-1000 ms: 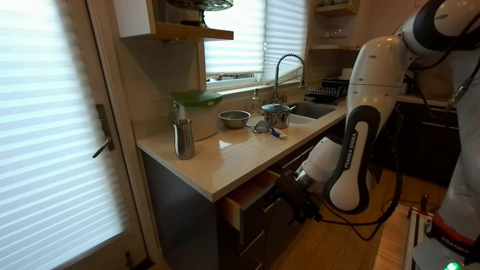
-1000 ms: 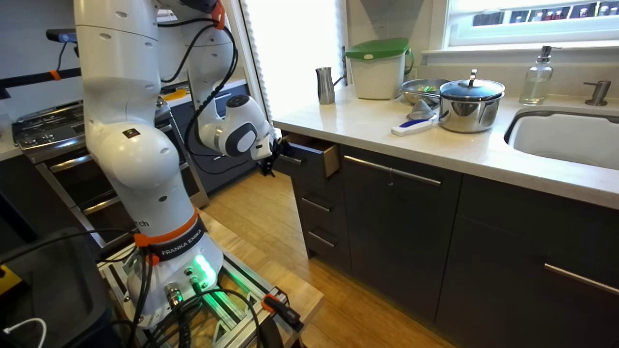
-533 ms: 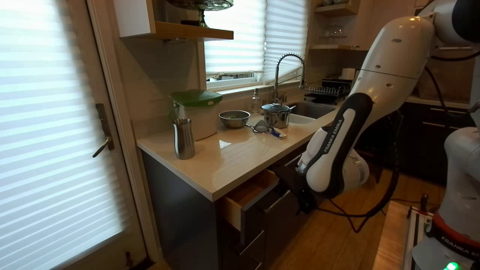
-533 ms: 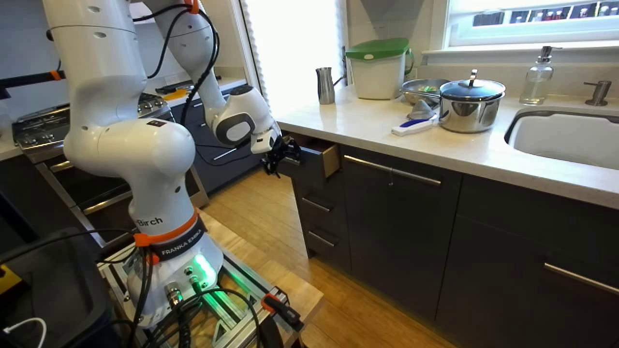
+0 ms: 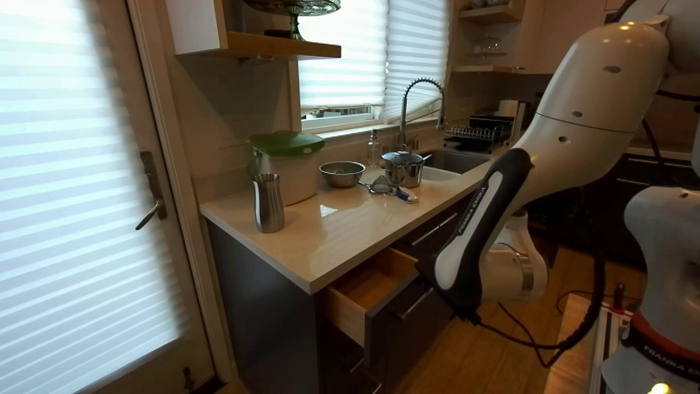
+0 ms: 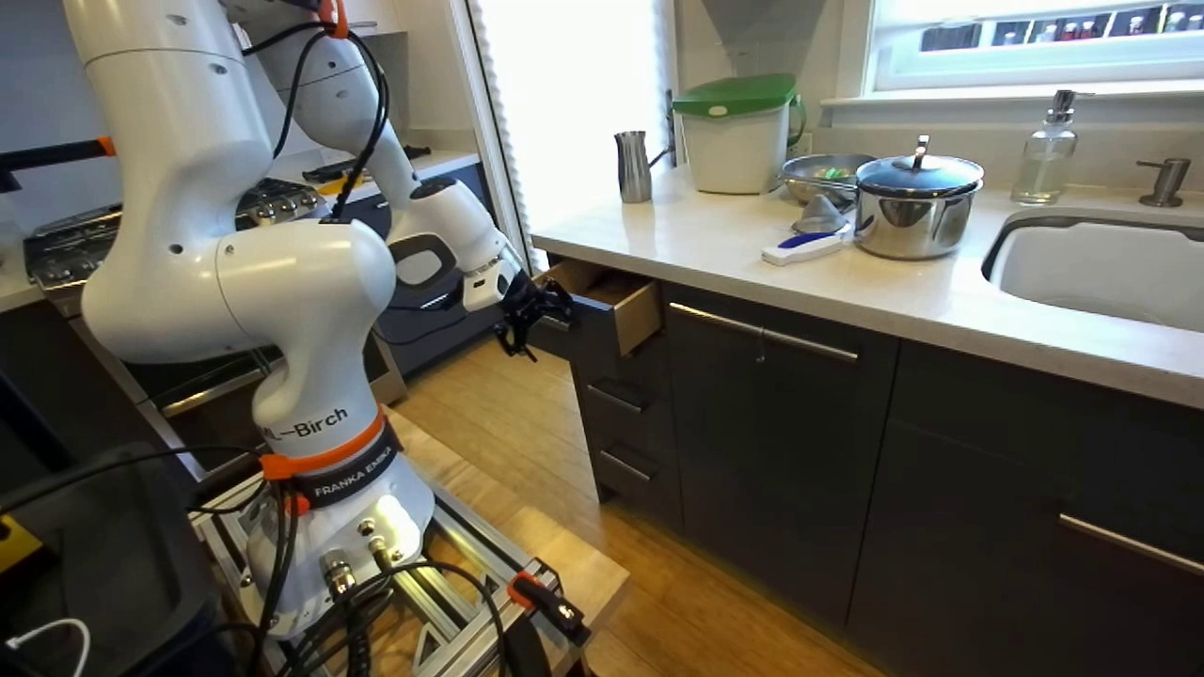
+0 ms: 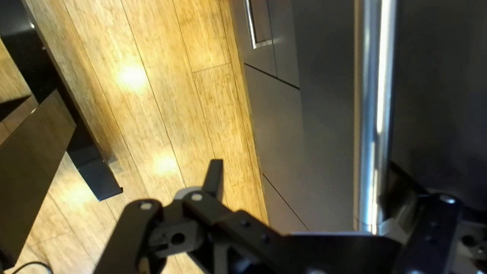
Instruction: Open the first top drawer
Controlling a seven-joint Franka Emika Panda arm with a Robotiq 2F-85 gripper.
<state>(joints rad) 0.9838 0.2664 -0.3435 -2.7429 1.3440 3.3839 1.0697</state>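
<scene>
The top drawer (image 5: 345, 316) stands partly out at six o'clock in an exterior view; the gripper (image 6: 543, 329), spread wide, is by the drawer's handle (image 7: 374, 95); opening looks partly done, perhaps some pulling left

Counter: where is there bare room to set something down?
Bare: the front of the counter above the drawer, between the steel cup and blue-white tool. Crowded: around that tool, where strainer, bowl and pot bunch together.
</scene>
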